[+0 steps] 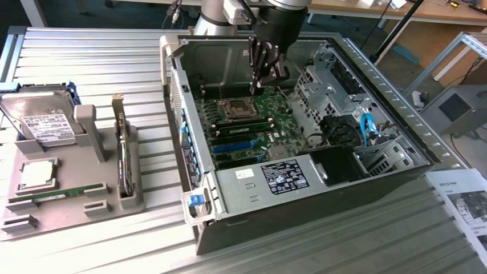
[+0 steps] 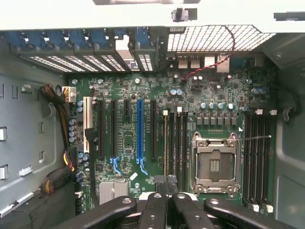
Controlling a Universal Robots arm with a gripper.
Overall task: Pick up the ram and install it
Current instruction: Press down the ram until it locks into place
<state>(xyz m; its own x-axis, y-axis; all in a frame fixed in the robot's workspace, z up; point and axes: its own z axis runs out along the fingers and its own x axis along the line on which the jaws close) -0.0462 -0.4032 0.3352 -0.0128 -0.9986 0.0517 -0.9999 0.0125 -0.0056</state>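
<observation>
— Ribbed metal tabletop (image 1: 91,63), with the open computer case (image 1: 396,108) lying on its side on it and a grey parts holder (image 1: 84,188) beside it, toward the exterior view's left. Where is the gripper?

— Over the open case. The gripper (image 1: 265,77) hangs above the motherboard (image 1: 255,128), close to the empty processor socket (image 1: 236,105). In the wrist view its black fingers (image 2: 157,200) sit pressed together, and nothing is between them. So it is shut and empty.

— And the ram?

— Not with the gripper. The ram (image 1: 61,193) lies flat in a slot of the grey holder, well apart from the case, toward the exterior view's left and nearer the camera than the gripper. Its long axis runs roughly across that view, tilted a little up to the right.

— Is anything already seated on the board?

— One stick seems to stand in the memory slots (image 2: 174,138) beside the socket, though from here I can't be certain. The slots on the socket's other side look empty.

— So the piece to fetch is away from the hand?

— Yes, off to the side, outside the case altogether.
</observation>
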